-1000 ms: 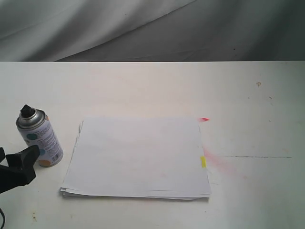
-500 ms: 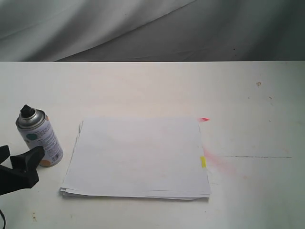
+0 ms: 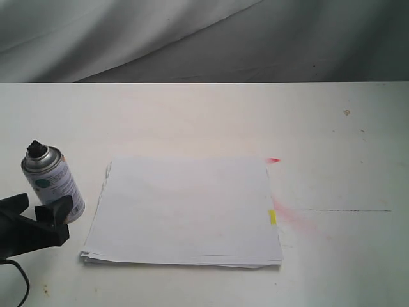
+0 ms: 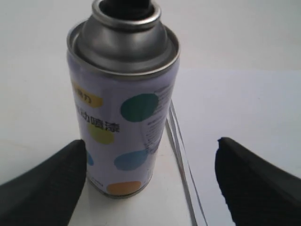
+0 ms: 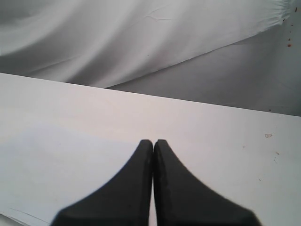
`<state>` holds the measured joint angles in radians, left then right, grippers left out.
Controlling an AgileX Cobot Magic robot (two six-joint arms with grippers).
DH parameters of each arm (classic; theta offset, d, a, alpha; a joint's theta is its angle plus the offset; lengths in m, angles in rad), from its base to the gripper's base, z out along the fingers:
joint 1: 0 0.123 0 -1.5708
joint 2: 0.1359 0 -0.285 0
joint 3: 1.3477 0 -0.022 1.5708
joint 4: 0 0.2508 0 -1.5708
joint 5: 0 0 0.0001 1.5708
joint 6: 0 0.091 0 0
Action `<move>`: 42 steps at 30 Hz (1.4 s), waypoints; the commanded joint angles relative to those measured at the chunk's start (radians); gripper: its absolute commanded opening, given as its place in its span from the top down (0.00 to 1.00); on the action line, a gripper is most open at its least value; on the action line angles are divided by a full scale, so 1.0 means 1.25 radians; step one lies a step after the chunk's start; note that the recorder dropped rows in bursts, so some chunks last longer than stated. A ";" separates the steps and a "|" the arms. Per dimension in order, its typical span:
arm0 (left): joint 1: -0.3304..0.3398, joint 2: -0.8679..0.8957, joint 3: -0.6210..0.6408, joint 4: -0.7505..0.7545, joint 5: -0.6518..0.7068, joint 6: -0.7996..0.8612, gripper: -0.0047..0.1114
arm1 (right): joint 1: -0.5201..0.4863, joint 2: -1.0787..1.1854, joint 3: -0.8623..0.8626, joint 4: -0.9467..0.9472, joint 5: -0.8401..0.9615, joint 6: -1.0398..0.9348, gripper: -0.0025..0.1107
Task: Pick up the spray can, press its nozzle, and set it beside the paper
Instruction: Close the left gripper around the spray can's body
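Small silver metal spray can [image 3: 51,182] with dotted white label and black plastic nozzle [image 3: 35,148]: upright near bench [image 3: 192,115] left edge, just beside white paper stack [image 3: 185,211]. Left gripper [image 4: 151,148] nearer, jaws wide apart, can between, hard by one finger. Right gripper [image 5: 153,143] pinched closed, empty.

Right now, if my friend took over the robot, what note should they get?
Left gripper: open, jaws on either side of the spray can, not gripping it.
Right gripper: shut, holding nothing, away from the can.
Things: the can stands upright on the table, just left of the paper, with its black nozzle on top.
Done: the left gripper is lined up at the can.
Left: probably close on the can, lift it, press the nozzle, then set it beside the paper.
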<state>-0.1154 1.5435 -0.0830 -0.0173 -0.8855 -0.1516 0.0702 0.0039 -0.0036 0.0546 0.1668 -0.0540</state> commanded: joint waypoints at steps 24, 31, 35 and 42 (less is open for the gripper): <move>-0.005 0.256 -0.139 -0.117 -0.167 0.087 0.28 | 0.001 -0.003 0.003 -0.007 0.002 0.002 0.98; -0.005 0.256 -0.162 -0.144 -0.114 0.086 0.28 | 0.001 -0.003 0.003 -0.007 0.002 0.002 0.98; -0.005 0.256 -0.162 -0.170 -0.108 0.086 0.28 | 0.001 -0.003 0.003 -0.007 0.002 0.002 0.98; -0.005 0.287 -0.172 -0.170 -0.114 0.089 0.32 | 0.001 -0.003 0.003 -0.007 0.002 0.002 0.98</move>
<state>-0.1163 1.8779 -0.2869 -0.2118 -1.0228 -0.0479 0.0702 0.0039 -0.0036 0.0546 0.1668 -0.0540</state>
